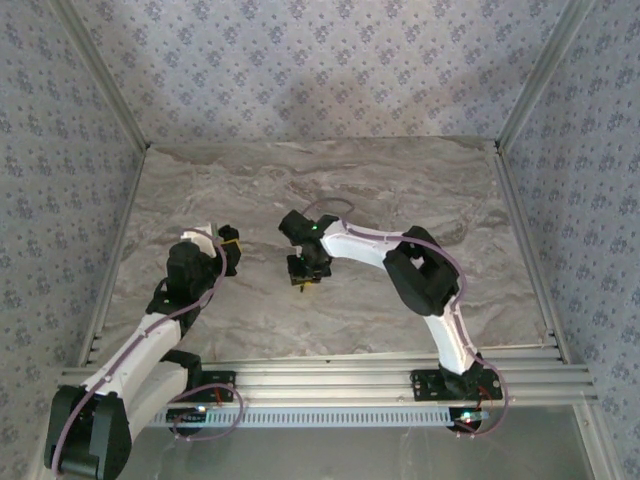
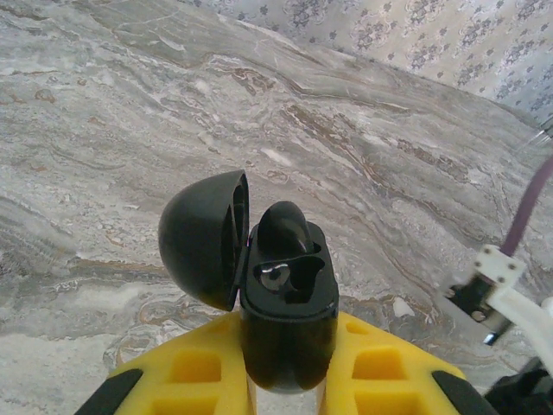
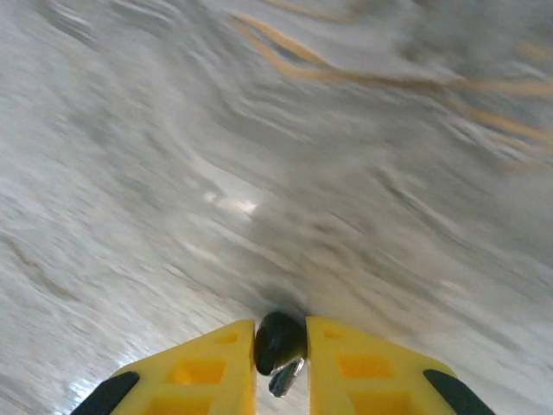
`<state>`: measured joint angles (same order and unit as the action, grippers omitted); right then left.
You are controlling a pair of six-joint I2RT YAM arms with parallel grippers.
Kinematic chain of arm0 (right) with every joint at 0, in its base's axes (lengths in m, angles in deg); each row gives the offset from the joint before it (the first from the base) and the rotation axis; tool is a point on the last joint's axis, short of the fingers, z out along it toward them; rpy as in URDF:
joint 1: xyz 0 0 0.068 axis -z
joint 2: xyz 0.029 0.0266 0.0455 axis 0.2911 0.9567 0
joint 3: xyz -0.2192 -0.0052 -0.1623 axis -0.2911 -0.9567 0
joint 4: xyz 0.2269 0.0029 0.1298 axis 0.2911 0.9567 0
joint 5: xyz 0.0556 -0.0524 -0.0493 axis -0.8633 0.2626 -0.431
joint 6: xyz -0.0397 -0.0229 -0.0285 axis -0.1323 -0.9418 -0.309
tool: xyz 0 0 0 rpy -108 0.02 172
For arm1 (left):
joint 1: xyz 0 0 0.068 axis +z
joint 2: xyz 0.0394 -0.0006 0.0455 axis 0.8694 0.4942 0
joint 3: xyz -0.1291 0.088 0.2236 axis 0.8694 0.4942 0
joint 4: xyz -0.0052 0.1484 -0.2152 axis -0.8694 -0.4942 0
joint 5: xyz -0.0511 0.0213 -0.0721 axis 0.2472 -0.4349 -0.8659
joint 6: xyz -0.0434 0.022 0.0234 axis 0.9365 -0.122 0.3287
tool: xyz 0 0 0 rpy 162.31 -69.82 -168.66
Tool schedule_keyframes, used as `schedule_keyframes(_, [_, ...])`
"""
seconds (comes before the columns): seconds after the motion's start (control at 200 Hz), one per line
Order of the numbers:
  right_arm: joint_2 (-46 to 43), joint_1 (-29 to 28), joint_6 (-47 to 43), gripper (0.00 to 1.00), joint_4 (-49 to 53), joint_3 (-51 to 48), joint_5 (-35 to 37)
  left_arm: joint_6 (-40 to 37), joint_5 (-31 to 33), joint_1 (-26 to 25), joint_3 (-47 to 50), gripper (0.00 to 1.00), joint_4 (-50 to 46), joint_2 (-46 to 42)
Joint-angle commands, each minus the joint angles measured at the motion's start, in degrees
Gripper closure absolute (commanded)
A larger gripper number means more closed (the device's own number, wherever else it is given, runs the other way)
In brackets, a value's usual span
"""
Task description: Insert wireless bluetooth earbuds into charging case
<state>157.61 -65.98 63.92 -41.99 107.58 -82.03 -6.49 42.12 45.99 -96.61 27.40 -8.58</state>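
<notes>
While your left gripper (image 2: 289, 367) pinches the black charging case (image 2: 288, 324) upright, lid (image 2: 203, 238) hinged open leftward, one black earbud (image 2: 283, 229) sits in its far socket. Your right gripper (image 3: 281, 359) pinches a second black earbud (image 3: 278, 337), silver stem toward the wrist.

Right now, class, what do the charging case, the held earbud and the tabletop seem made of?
Charging case: probably hard plastic, smooth black with a soft sheen. Held earbud: likely glossy black plastic, with a shiny metallic-looking tip. Tabletop: grey veined marble look; stone or print, cannot tell.
</notes>
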Motion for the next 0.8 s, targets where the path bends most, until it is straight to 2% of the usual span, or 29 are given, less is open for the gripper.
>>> schedule_keyframes(0.0, [-4.65, 1.91, -3.49, 0.80, 3.10, -5.52, 2.58, -1.25, -1.17, -1.60, -0.99, 0.85, 2.04, 1.22])
schedule_keyframes(0.4, [-15.01, 9.20, -13.09, 0.79, 7.94, -21.99, 5.58, -4.06, -1.44, -9.12, -4.65, 0.85, 6.26, 9.48])
schedule_keyframes(0.51, [-15.61, 11.06, -15.74, 0.78, 9.72, -22.95, 5.81, -4.43, -1.80, -10.02, -5.46, 0.85, 6.87, 11.08])
schedule_keyframes(0.64, [-16.19, 12.28, -17.38, 0.72, 11.63, -22.13, 5.49, -4.52, -1.72, -10.54, -6.05, 0.85, 6.85, 12.02])
schedule_keyframes(0.795, [-18.83, 12.58, -15.88, 0.66, 12.65, -19.79, 4.38, -4.95, -1.89, -10.79, -6.48, 0.85, 6.65, 12.72])
